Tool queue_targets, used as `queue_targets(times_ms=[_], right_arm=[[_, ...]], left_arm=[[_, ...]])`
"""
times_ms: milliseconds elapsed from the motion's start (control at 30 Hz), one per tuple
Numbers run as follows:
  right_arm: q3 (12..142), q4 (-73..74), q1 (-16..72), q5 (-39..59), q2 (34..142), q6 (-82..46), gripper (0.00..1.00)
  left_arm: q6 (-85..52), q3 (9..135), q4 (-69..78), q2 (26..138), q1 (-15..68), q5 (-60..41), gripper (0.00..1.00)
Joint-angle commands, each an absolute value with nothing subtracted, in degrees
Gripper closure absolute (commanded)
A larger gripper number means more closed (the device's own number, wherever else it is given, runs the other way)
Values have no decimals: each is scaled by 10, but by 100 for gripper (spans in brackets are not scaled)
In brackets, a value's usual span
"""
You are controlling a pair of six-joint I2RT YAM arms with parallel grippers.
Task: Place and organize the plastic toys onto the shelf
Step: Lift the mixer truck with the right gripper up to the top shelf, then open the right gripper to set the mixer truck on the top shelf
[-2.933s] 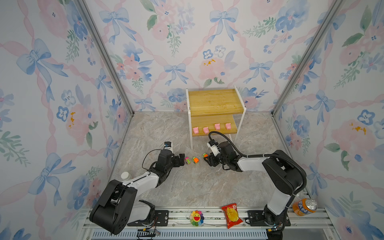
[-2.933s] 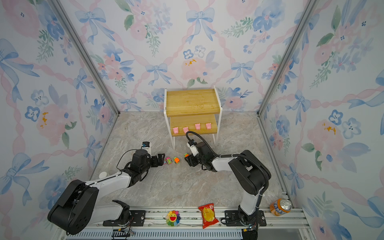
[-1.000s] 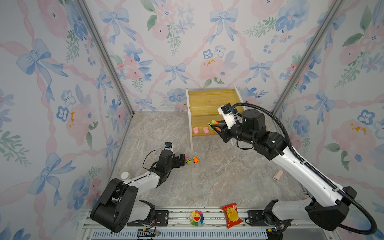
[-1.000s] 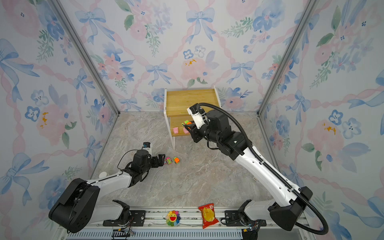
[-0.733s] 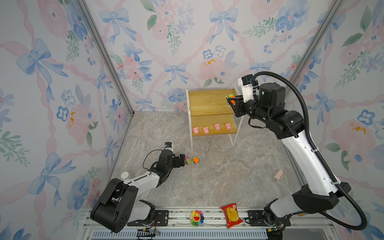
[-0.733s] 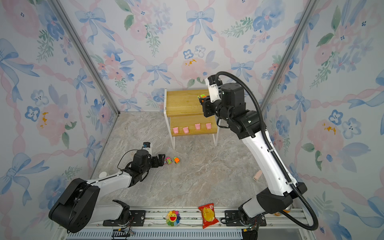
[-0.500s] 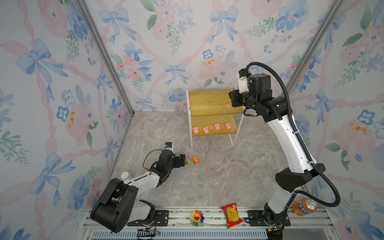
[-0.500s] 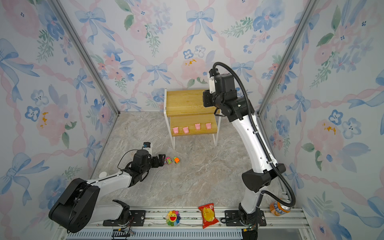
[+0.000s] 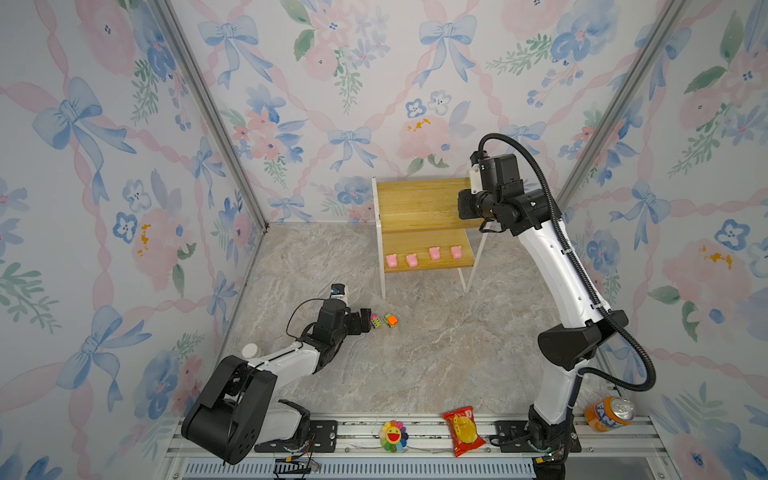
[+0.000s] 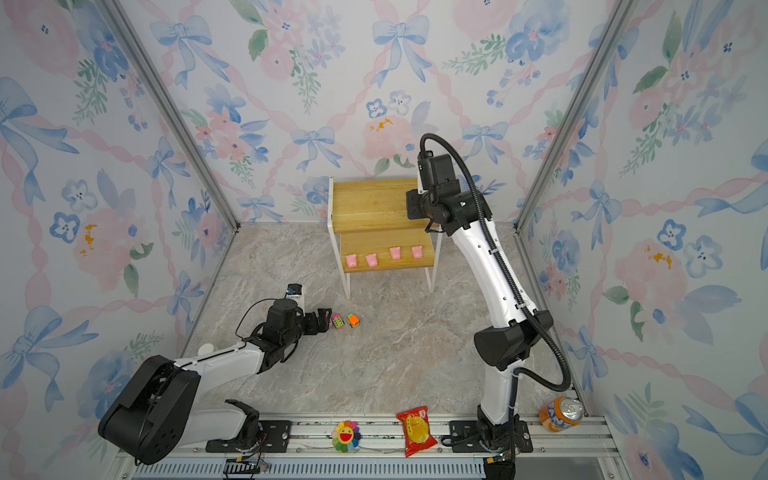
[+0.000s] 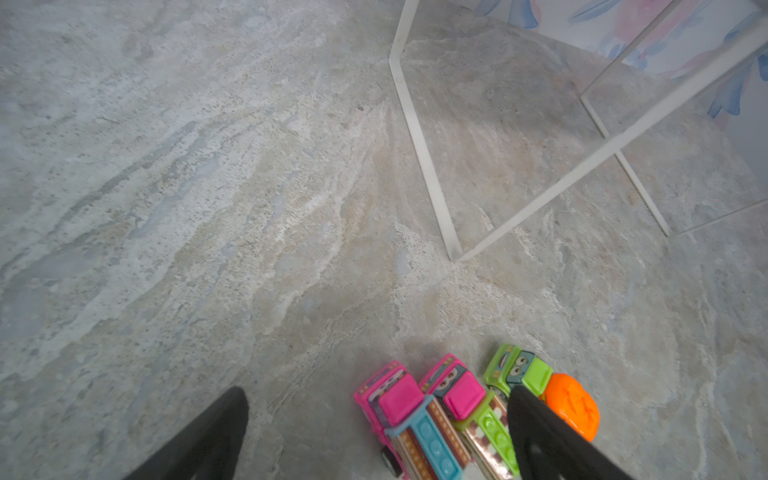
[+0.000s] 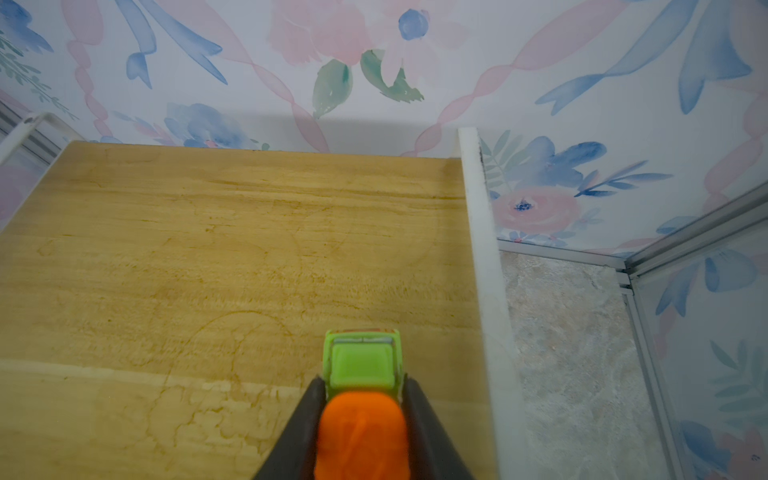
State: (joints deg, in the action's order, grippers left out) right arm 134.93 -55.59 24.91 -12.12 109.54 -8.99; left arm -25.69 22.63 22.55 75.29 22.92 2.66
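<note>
ME: My right jaws stand narrow, pressed against both flanks of a green car with an orange top [image 12: 360, 432]. The right gripper [image 12: 363, 379] holds it over the wood, cab pointing away from my wrist.

YOU: Where on the shelf?

ME: In both top views the shelf [image 9: 415, 203] stands at 12 o'clock on the table [image 9: 436, 357], and my right gripper is at the 3 o'clock end of its upper board. Whether the wheels touch the wood, I cannot tell.

YOU: And your left?

ME: The left gripper [image 9: 365, 320] lies low on the table, a little toward 9 o'clock from the middle, jaws spread wide and gripping nothing. In the left wrist view a pink-and-teal car [image 11: 399, 401] sits between my fingers [image 11: 199, 436], near one of them. A pink-and-green car [image 11: 463, 395] is right beside it, partly hidden by that finger. A second green-and-orange car [image 11: 519, 370] lies just past the finger, outside the jaws.

YOU: The pigs?

ME: Four pink pigs [image 9: 391, 260] stand in a row on the lower board, running from 9 to 3 o'clock near its front edge, each apart from the next.

YOU: Anything else?

ME: At 6 o'clock a smiling flower [image 9: 392, 434] and a red snack packet [image 9: 463, 430] lie near each other; an orange can [image 9: 609, 412] is at 5 o'clock.
</note>
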Motion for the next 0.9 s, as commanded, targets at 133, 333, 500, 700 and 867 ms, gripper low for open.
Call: queue_targets(times_ms=[133,333,500,700,867], right_arm=[[1311,-538,241,-129,1071,-93,66],[1305,-533,239,-126,1067,-87,66],[1306,-534,239,-125,1059,-83,58],[1286,-531,244,-128,1017,-68,39],[1223,-511,270,-120,927,-34,37]], left_arm=[[-250,243,219,765,233,16,2],[-253,243,219,762,234,17,2],[-254,246,219,764,235,16,2],[-253,250,219,766,236,15,2],[-252,251,216,765,237,18,2]])
